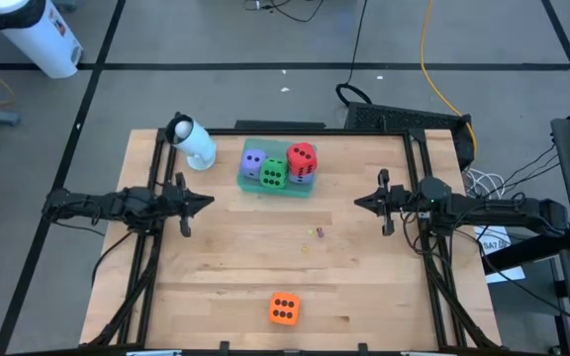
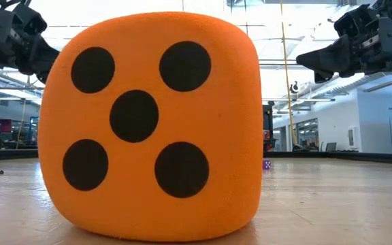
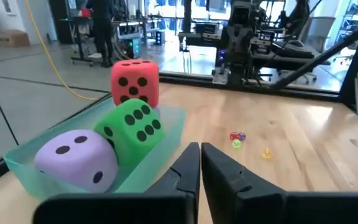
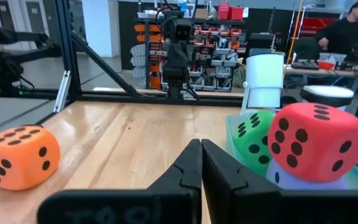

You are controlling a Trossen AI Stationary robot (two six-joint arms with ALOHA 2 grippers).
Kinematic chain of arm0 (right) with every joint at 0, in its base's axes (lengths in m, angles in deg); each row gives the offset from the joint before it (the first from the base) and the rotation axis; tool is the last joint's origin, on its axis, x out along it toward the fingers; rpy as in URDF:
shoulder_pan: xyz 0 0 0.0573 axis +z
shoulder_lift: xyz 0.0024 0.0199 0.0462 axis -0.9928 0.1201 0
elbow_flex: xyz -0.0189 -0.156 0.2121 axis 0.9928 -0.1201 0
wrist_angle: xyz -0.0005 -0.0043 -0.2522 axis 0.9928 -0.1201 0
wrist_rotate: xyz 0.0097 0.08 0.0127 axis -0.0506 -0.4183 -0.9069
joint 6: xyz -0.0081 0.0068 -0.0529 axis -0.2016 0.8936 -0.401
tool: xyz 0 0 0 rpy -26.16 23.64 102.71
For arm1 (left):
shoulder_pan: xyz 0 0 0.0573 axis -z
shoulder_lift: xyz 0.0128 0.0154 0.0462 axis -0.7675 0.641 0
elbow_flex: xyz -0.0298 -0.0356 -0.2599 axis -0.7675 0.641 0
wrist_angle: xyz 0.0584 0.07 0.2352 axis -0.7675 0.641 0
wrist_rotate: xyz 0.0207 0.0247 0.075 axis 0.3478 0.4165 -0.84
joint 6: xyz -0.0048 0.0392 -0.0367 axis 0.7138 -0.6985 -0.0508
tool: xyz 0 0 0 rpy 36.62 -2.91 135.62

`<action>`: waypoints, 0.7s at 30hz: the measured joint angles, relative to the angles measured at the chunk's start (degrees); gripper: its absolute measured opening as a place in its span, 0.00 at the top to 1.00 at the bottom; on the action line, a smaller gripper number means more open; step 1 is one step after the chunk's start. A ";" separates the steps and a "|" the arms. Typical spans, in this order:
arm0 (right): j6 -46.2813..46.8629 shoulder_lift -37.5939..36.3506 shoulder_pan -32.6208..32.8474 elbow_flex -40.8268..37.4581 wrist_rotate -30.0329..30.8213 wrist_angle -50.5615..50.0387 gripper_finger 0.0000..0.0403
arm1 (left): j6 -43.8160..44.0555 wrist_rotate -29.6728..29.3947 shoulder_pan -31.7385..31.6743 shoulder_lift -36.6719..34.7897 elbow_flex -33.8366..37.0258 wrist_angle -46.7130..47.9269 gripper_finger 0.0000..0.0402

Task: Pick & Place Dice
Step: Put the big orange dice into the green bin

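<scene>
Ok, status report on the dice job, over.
Left gripper and right gripper empty, fingers shut, hovering mid-table. Orange die alone at near edge; four dice in teal tray, red die stacked. Path clear.

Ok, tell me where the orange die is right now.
In the high view the orange die sits alone on the table's near edge, about midway between both arms, far from the tray holding the other dice.

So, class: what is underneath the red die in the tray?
The red die sits on a light purple die in the teal tray. Only part of that purple die shows; its top face is covered.
</scene>
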 joint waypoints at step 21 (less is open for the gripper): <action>-5.10 5.02 5.57 0.02 0.31 4.60 1.00 | 1.31 10.14 0.63 19.68 -2.06 -18.33 0.92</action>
